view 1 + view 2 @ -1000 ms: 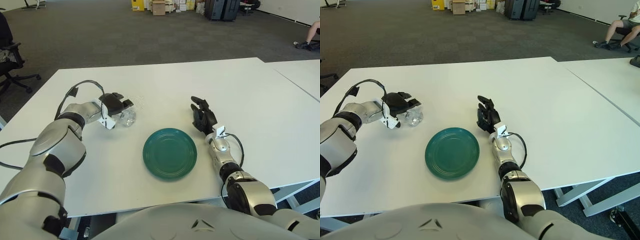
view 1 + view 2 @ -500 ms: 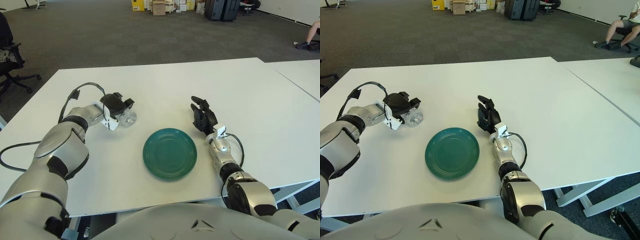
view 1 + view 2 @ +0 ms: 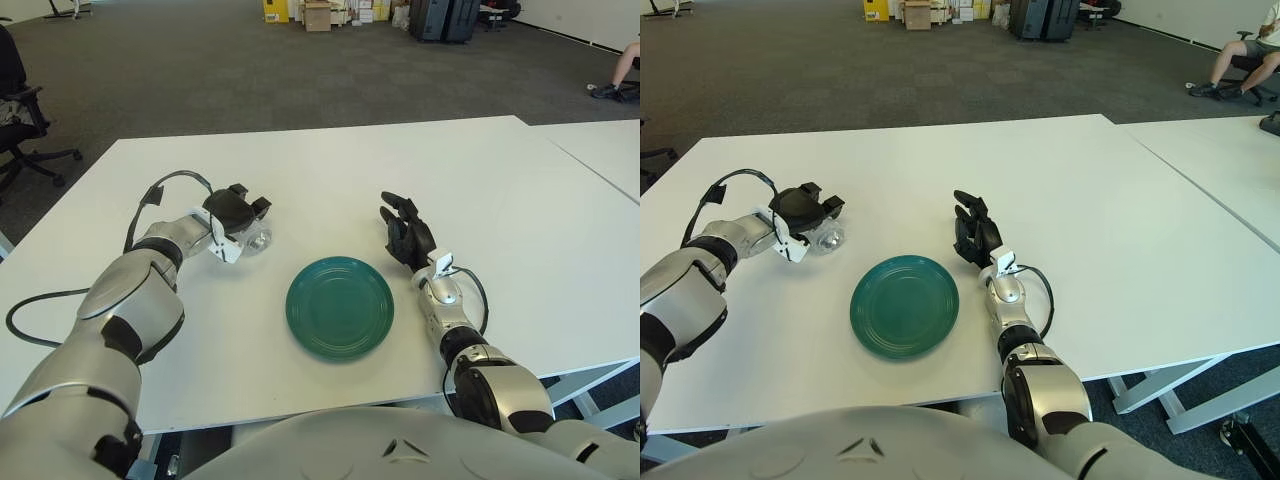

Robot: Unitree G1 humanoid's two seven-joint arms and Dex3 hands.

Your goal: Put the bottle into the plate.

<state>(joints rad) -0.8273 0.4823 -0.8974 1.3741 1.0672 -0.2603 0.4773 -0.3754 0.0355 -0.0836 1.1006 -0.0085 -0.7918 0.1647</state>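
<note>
A small clear plastic bottle point(image 3: 258, 239) lies on the white table point(image 3: 520, 200), left of a dark green plate point(image 3: 340, 306). My left hand point(image 3: 238, 208) is over the bottle's far left side, with its dark fingers curled over the top of it; the bottle still touches the table. The hand hides part of the bottle. The plate has nothing in it and sits about a hand's width to the right of the bottle, nearer to me. My right hand point(image 3: 405, 235) is held above the table just beyond and right of the plate, fingers spread and holding nothing.
A black cable point(image 3: 165, 185) loops above my left wrist. A second white table point(image 3: 610, 150) adjoins at the right. An office chair point(image 3: 20, 120) stands at the far left, and boxes point(image 3: 320, 12) stand across the carpet.
My left hand has shifted slightly to the right and turned, settling further over the bottle, so less of the bottle shows. The bottle, the plate and my right hand have stayed in place.
</note>
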